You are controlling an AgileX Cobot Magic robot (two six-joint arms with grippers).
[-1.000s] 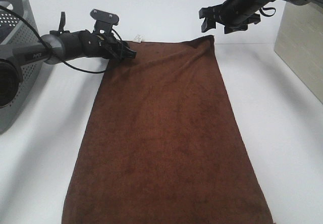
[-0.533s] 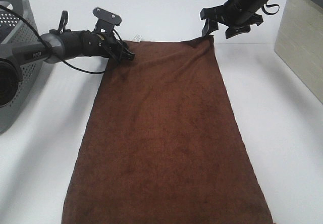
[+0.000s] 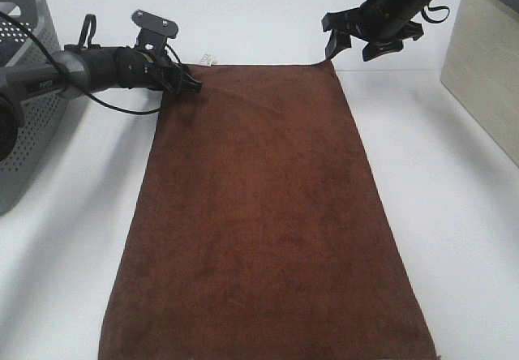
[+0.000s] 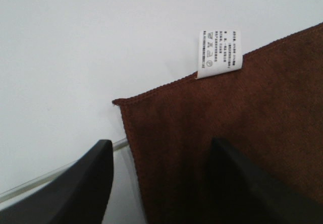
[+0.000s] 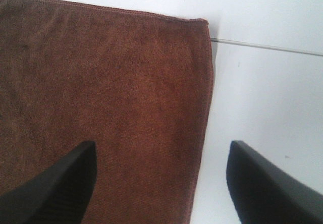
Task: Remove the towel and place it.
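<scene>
The towel (image 3: 263, 214) is a dark brown terry cloth lying flat on the white table, long side running from near to far. Its white tag (image 3: 207, 57) sits on the far short edge, and shows clearly in the left wrist view (image 4: 218, 52). My left gripper (image 3: 191, 84) is low at the towel's far left corner. It is open there (image 4: 161, 183), with the towel's edge (image 4: 166, 148) between its fingers. My right gripper (image 3: 357, 42) hovers open above the far right corner (image 3: 331, 65). The right wrist view shows that open gripper (image 5: 161, 183) over the towel (image 5: 101, 93).
A grey perforated basket (image 3: 28, 92) stands at the left edge. A beige box (image 3: 486, 76) stands at the right. A thin seam (image 3: 405, 70) crosses the table by the towel's far edge. White table (image 3: 73, 238) lies on both sides of the towel.
The left gripper moved left and slightly back, and the towel's far left corner and tag shifted with it. The raised far right corner has settled flatter. The right gripper has barely moved.
</scene>
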